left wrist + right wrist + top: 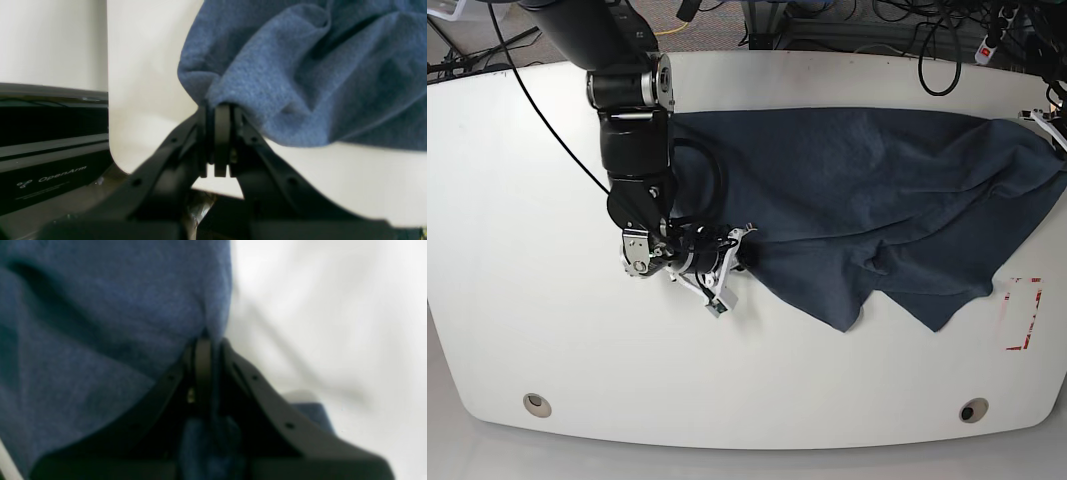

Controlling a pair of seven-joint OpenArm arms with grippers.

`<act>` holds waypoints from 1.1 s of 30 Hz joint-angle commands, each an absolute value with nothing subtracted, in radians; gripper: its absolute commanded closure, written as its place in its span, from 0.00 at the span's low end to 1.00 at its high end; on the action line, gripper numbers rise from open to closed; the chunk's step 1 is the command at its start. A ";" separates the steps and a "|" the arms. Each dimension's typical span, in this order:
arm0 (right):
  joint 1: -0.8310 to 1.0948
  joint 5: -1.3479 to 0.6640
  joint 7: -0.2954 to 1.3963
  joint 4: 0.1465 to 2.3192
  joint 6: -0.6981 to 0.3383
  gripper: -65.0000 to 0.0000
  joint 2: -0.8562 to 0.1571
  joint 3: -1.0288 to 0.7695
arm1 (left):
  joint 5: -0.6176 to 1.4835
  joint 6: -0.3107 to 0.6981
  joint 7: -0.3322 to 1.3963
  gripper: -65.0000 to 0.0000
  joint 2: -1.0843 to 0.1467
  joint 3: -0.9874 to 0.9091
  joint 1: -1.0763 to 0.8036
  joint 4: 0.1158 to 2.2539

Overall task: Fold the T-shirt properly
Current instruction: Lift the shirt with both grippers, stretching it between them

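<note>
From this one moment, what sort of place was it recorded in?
Probably a robotics lab bench: a bare white table, loose cables bundled behind its far edge, and a T-shirt laid out for practice.

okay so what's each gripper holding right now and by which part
Both hold the T-shirt. The left gripper is shut on a bunched edge of cloth; the right gripper pinches another edge. Which part of the garment each edge is cannot be told.

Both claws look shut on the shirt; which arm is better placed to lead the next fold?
Probably the right. Its claw pinches the T-shirt well inside the table, with bare surface around; the left claw grips cloth at the far edge.
</note>
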State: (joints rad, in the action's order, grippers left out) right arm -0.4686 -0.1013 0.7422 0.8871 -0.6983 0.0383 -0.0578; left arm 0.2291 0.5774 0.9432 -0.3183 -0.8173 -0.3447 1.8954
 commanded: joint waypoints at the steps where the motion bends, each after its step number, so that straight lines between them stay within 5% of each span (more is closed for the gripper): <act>1: -0.473 -0.111 0.779 1.029 -0.698 1.00 0.033 -0.064 | 0.236 0.576 0.923 1.00 -0.338 -0.817 -0.309 1.916; 13: -0.499 -0.117 0.978 1.429 -0.698 1.00 -0.122 -0.067 | 0.148 0.572 0.924 1.00 -0.349 -0.584 -0.099 1.975; 33: -1.003 -0.113 1.020 1.297 -0.698 1.00 -0.317 -0.036 | -0.139 0.570 1.006 1.00 -0.193 -0.328 0.418 1.971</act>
